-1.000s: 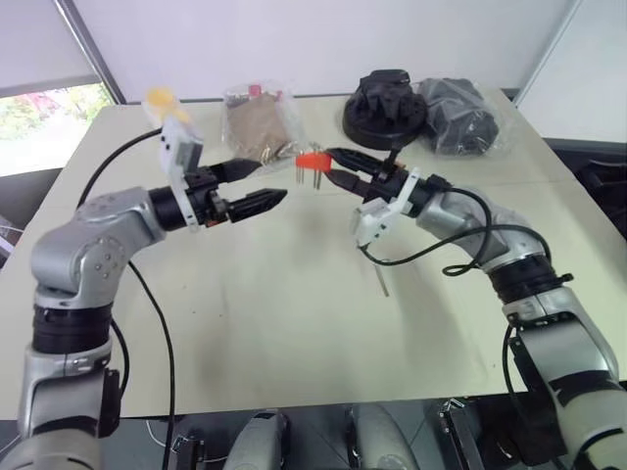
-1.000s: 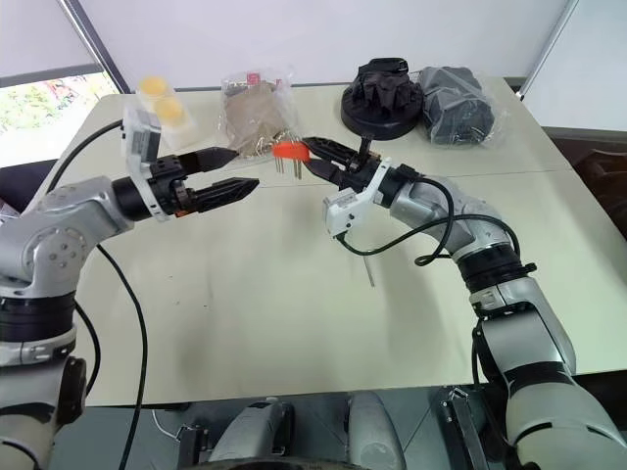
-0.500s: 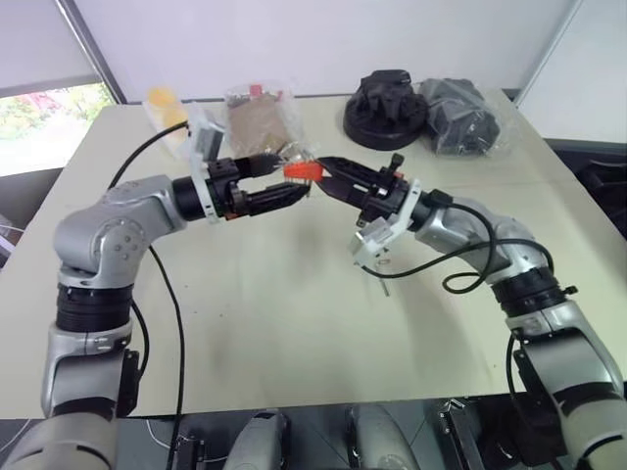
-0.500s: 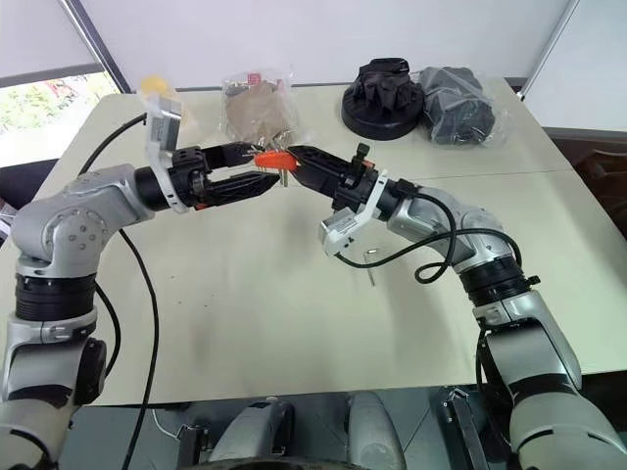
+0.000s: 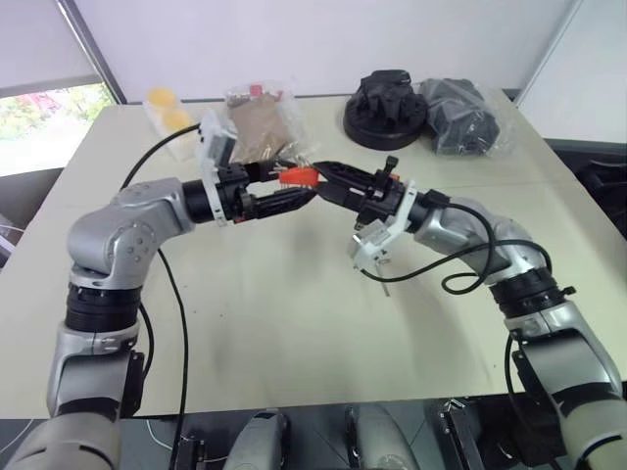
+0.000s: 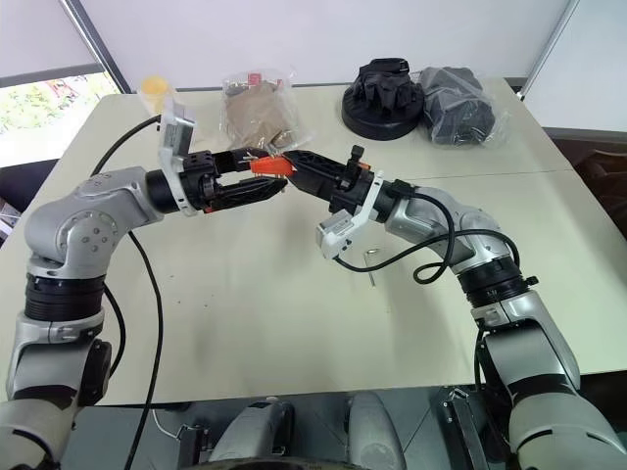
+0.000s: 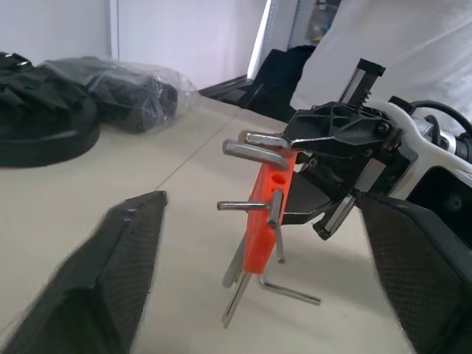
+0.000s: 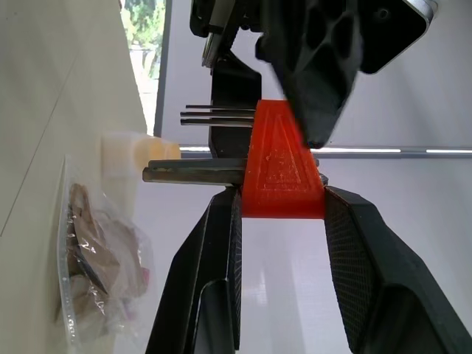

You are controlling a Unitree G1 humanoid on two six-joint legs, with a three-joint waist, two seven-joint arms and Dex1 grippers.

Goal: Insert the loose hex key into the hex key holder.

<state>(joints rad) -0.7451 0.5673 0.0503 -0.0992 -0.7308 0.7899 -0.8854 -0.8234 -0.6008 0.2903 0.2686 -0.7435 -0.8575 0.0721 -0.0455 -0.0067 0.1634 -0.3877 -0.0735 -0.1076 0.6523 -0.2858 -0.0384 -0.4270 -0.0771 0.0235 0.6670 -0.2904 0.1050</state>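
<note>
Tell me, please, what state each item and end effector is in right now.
hex key holder: held above the table.
loose hex key: lying on the table, not inserted.
right end effector: shut on the hex key holder.
left end effector: open, flanking the holder.

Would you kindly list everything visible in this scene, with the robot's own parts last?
table: one, beige, under everything.
hex key holder: one, red-orange with grey keys, in the air between the two grippers.
loose hex key: one, grey, lying on the table under the right forearm.
yellow containers: two, far left corner.
clear bag of brown items: one, far edge, beside the containers.
black round object: one, far edge, middle.
clear bag of dark grey items: one, far right.
left gripper: one, black, jaws open on either side of the holder.
right gripper: one, black, jaws shut on the holder.
</note>
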